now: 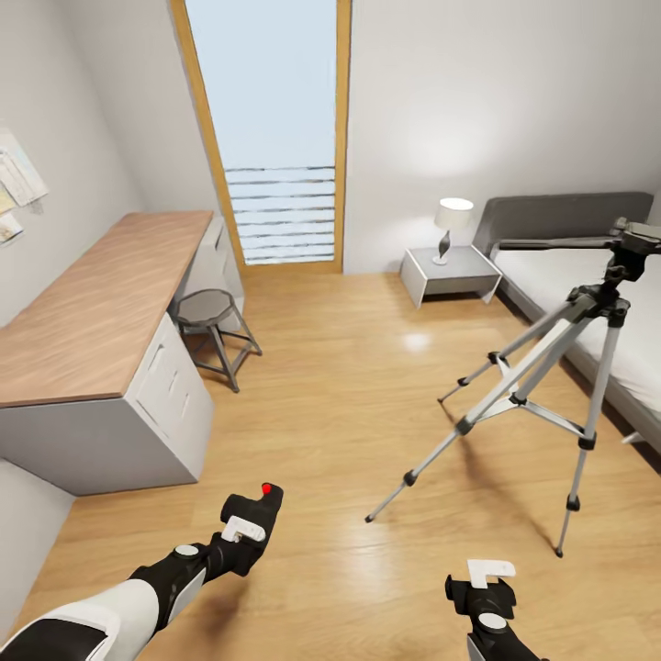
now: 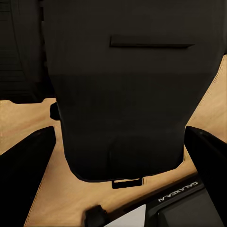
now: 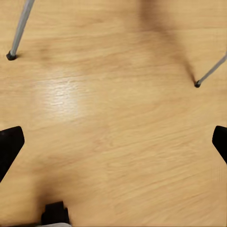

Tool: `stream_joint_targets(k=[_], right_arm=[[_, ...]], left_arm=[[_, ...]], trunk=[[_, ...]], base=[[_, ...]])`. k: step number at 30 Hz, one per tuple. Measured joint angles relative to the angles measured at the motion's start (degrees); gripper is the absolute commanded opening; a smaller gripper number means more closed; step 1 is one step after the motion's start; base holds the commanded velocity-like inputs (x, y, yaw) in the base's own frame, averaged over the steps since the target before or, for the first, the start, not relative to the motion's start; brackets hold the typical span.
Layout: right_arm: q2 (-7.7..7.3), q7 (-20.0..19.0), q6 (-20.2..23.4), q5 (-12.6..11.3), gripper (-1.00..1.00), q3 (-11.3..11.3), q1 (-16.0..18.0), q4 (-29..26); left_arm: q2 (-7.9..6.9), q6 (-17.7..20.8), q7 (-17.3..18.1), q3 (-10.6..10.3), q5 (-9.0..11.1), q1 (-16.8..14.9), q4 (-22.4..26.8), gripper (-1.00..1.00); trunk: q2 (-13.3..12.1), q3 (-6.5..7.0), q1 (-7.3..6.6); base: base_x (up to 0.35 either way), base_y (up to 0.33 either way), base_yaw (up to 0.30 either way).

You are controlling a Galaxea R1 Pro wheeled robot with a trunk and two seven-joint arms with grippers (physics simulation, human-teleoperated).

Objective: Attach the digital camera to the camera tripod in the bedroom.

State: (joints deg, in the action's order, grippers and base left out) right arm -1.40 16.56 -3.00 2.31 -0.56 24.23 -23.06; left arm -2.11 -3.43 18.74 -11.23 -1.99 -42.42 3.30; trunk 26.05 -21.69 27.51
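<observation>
Digital camera (image 1: 254, 514) clenched in left claw (image 1: 248, 528) | right claw (image 1: 487, 578) released | camera tripod (image 1: 551, 367) beside bed (image 1: 588, 285)

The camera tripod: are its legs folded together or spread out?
Spread. The camera tripod stands upright on the wood floor, its three silver legs splayed apart.

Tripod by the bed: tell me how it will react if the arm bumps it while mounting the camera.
The tripod probably tips easily: thin legs, tall stance, with its heavy-looking head up high. Its small feet rest on glossy wood floor, so it may slide rather than hold. The long handle could swing it round.
</observation>
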Motion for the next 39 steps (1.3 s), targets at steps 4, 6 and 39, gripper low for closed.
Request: stream_joint_targets(k=[4,6,39], right_arm=[[0.0,0.0,0.0,0.0,1.0,0.0,0.0,0.0],[0.0,0.0,0.0,0.0,1.0,0.0,0.0,0.0],[-0.01,0.0,0.0,-0.2,1.0,0.0,0.0,0.0]], left_arm=[[0.01,0.0,0.0,0.0,0.0,0.0,0.0,-1.0],[0.01,0.0,0.0,0.0,0.0,0.0,0.0,-1.0],[0.18,0.0,-0.1,-0.2,-0.1,0.0,0.0,-1.0]], trunk=[[0.0,0.36,0.0],[0.0,0.54,0.0],[0.0,1.51,-0.02]], base=[[0.0,0.241,0.122],[0.0,0.23,0.122],[0.17,0.022,-0.016]])
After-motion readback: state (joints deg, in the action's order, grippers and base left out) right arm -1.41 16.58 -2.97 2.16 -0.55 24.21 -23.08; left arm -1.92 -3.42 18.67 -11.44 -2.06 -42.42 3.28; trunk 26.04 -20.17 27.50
